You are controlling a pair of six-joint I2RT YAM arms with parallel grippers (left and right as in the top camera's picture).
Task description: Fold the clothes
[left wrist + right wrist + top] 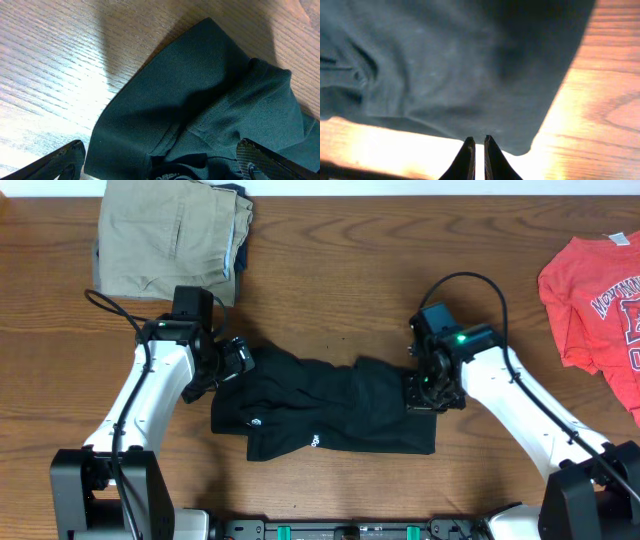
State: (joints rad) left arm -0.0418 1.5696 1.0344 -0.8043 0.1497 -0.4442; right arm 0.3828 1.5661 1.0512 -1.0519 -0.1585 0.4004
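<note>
The clothes are one black shirt [320,410], lying crumpled in a wide band on the wooden table between my two arms, with small white marks on its front part. My left gripper [232,360] is at the shirt's left end. In the left wrist view it [162,162] stands open wide, its fingers [65,160] on either side of a bunched fold of the shirt [200,90]. My right gripper [425,385] is at the shirt's right end. In the right wrist view it [479,140] is shut to a thin slit with its tips at the hem of the shirt [445,65] and no cloth between them.
Folded tan trousers [170,240] lie at the back left, close behind my left arm. A red T-shirt with white lettering [600,290] lies at the right edge. Bare wood [330,270] lies behind the shirt.
</note>
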